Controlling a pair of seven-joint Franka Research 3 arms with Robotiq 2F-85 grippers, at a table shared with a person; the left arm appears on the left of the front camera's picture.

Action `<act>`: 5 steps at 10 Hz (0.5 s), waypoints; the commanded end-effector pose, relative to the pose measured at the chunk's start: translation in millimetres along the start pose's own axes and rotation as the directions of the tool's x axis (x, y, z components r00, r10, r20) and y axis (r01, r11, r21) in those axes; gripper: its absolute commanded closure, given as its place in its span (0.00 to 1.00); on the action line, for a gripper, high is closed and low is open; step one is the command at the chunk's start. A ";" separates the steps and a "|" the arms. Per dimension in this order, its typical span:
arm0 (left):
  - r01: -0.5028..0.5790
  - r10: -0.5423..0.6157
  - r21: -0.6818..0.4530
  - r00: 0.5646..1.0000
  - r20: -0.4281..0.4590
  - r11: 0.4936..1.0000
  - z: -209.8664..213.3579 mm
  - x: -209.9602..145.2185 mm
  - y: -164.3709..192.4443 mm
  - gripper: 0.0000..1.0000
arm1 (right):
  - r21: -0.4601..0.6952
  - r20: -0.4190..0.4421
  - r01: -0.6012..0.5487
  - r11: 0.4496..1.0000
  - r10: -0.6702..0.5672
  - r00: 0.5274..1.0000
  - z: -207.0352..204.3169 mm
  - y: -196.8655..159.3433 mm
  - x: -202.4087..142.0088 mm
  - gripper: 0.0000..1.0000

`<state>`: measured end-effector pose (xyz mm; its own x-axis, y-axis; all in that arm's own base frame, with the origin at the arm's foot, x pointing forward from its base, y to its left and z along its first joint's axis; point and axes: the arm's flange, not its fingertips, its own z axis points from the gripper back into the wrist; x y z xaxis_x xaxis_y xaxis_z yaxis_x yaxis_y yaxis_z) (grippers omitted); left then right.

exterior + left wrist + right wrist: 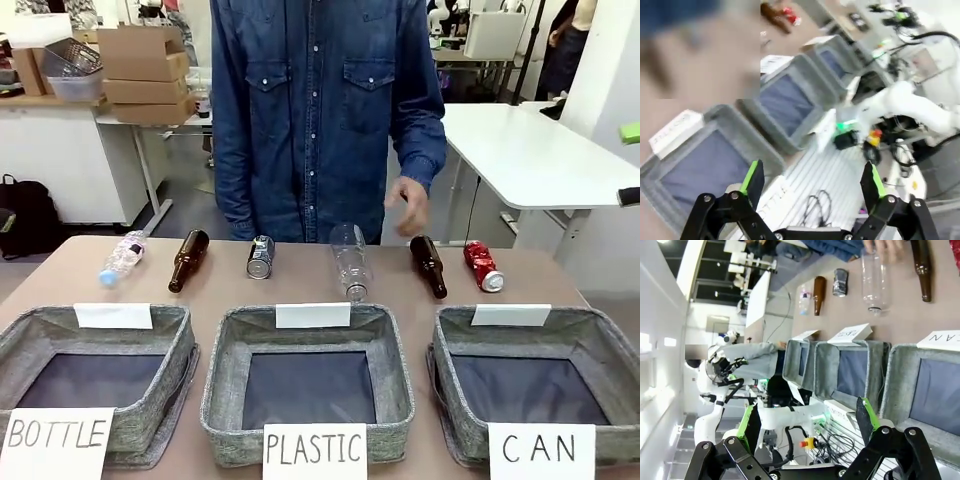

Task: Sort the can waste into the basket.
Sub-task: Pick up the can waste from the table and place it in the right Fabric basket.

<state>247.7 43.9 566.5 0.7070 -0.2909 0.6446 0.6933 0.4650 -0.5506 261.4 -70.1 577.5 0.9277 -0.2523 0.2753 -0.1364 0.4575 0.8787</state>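
Three baskets stood in a row along the near side of the worktop [400, 292]: BOTTLE basket [150, 420] left, PLASTIC basket [225, 400] middle, CAN basket [460, 435] right. Behind the PLASTIC basket lay one can [260, 257]; behind the CAN basket lay the other can [483, 266], a bottle [428, 266] just left of it

Front view across table [220, 295]; wrist views obliquely over baskets [825, 370]

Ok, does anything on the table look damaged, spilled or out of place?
Only the red can, lying at the row's right end beyond the CAN basket: it looks dented and crumpled, unlike the dark can. Everything in that row lies on its side, but nothing is spilled.
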 end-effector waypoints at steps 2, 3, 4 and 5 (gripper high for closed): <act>-0.093 0.114 0.110 0.974 -0.196 0.990 -64.0 50.4 29.4 0.00 | 0.023 0.002 -0.027 0.999 0.027 1.000 -2.6 0.5 3.0 0.00; -0.103 0.141 0.144 0.949 -0.281 0.984 -92.0 78.0 45.8 0.00 | 0.023 0.002 -0.027 0.999 0.027 1.000 -2.6 0.5 3.0 0.00; -0.109 0.147 0.126 0.925 -0.350 0.986 -115.5 96.7 58.1 0.00 | 0.023 0.002 -0.027 0.999 0.027 1.000 -2.6 0.5 3.0 0.00; -0.111 0.157 0.142 0.912 -0.379 0.984 -136.7 108.8 68.2 0.00 | 0.023 0.002 -0.027 0.999 0.027 1.000 -2.6 0.5 3.0 0.00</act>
<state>364.1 -79.6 513.7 0.7988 -0.4801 0.3626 0.6005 0.5988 -0.5300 262.3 -68.8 576.8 0.9279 -0.2511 0.2755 -0.1356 0.4610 0.8770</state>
